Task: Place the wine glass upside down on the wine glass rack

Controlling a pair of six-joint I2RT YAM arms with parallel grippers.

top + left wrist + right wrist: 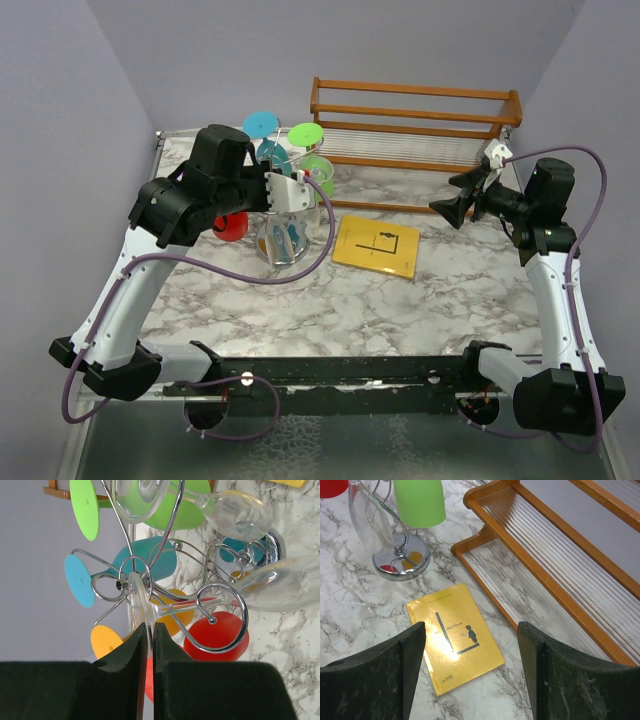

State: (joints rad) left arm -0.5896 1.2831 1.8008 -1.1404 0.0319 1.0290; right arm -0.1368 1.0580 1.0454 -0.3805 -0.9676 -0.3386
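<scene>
Left gripper pinches the wine glass by its foot

Jaws nearly shut on the foot's thin edge — the stem runs right from them through a curl of the wire rack, bowl beyond. My right gripper gapes wide, well apart. Whether the foot is seated I can't tell.

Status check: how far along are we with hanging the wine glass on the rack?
Mostly done: the clear wine glass has its stem through a curl of the wine glass rack, bowl toward the base. In hand: the left gripper is shut on its foot. Left: release and withdraw. The right gripper is open and empty.
</scene>
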